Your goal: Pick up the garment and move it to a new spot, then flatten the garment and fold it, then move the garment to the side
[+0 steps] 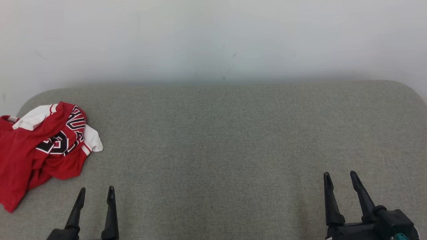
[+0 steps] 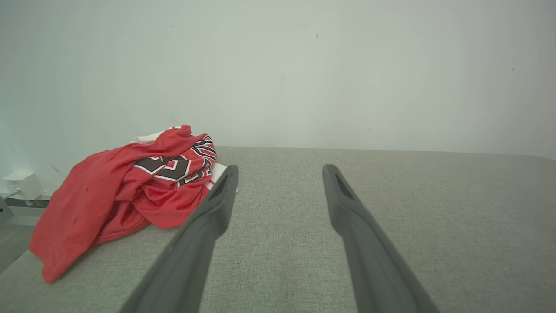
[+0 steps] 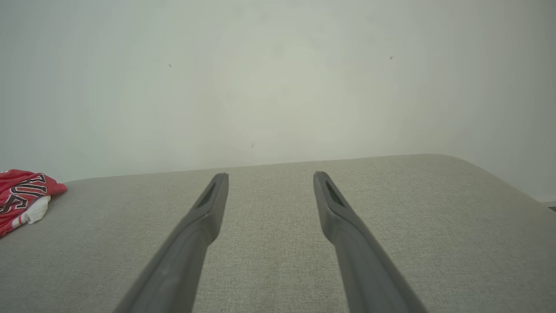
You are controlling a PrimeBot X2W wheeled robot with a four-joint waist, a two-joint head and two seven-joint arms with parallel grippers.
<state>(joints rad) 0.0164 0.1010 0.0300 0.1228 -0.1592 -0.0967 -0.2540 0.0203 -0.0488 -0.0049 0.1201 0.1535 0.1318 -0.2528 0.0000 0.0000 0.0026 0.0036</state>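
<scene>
Plain white wall (image 1: 213, 40) behind a table (image 1: 233, 150) covered in gray woven fabric, with rounded far corners. In the left wrist view a small white box (image 2: 24, 184) sits low against the wall, past the table's left edge.

Garment (image 1: 40, 150): red jersey with white sleeve trim and black-and-white lettering, crumpled in a heap at the far-left corner of the table. Not flat, not folded. Its long axis runs diagonally, from the far-left corner toward the near-left edge. The bunched end with the white trim and the lettering panel lies toward the far side, print facing up. The plain red end trails toward the near side and hangs over the left edge. One white sleeve pokes out on the side of the heap that faces the table's middle.

Left fingers (image 1: 111, 210): at the near edge toward the left, pointing at the far edge, spread wide, nothing between them. They are close to the garment's near end but apart from it. In the left wrist view the garment (image 2: 108, 195) lies just left of the left-hand finger.

Right fingers (image 1: 330, 200): at the near edge toward the right, also spread wide and holding nothing, over bare gray fabric, well apart from the garment. In the right wrist view the garment (image 3: 21, 195) sits at the far left.
</scene>
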